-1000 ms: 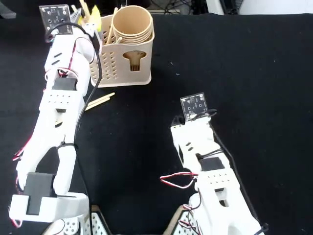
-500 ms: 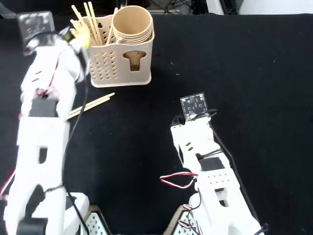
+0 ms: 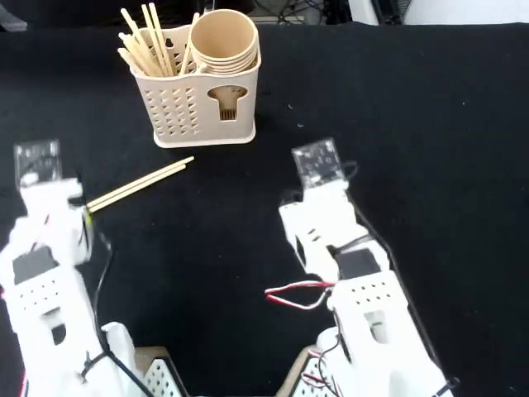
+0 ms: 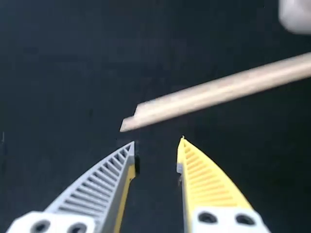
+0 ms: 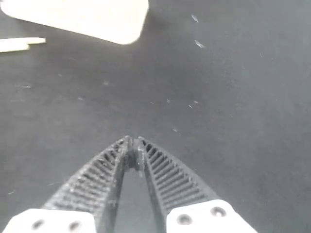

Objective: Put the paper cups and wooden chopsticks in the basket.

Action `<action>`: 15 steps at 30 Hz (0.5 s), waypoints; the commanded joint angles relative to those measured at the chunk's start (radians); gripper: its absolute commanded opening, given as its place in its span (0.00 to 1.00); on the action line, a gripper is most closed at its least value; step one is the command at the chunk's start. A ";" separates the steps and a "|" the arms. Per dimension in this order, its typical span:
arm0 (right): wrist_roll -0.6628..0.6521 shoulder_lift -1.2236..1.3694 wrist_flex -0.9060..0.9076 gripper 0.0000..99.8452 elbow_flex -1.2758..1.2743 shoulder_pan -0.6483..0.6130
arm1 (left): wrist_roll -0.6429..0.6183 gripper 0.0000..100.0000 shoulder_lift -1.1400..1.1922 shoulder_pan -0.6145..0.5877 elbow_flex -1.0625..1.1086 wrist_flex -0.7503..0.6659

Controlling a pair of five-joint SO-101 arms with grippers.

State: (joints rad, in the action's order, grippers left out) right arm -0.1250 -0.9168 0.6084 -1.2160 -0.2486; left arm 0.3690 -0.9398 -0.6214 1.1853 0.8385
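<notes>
Two arms stand at the near edge of the black worktop (image 3: 430, 99). The left arm (image 3: 41, 281) is at the near left. The left tool (image 4: 155, 143) is partly open and empty, its tips just short of the near-left end of the loose chopsticks (image 3: 140, 184). The right arm (image 3: 347, 273) is right of centre. The right tool (image 5: 132, 144) is closed tip to tip on nothing, hanging over bare cloth.

The basket (image 3: 202, 116) stands upright at the far left-centre and has two compartments. The right one holds a nested stack of cups (image 3: 223, 37), rims above the wall. The left one holds the standing chopsticks (image 3: 142, 45), which lean toward the far left.

The loose chopsticks, seemingly a pair side by side, lie flat on the worktop. They are just near of the basket but apart from it, slanting toward the left arm.

The cups look done, so picking up this last pair is likely the step in hand. The next move calls for opening the right tool and lowering it until its jaws straddle the sticks' far-right end. It would then close on both and carry them to the left compartment. Thin sticks flat on cloth may slip, or only one may be caught.
</notes>
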 commanded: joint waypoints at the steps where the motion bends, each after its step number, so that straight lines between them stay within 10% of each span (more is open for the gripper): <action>1: -0.100 -0.013 0.164 0.02 0.213 -0.112 | 0.094 0.16 -0.021 -0.131 0.084 0.003; 15: -0.181 0.533 0.299 0.16 0.746 -0.370 | 0.155 0.15 -0.068 -0.407 0.260 0.003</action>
State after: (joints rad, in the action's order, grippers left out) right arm -0.3107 -0.5424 0.9060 -0.6206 -0.5800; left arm 0.4948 -0.9689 -0.9682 1.4354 0.8385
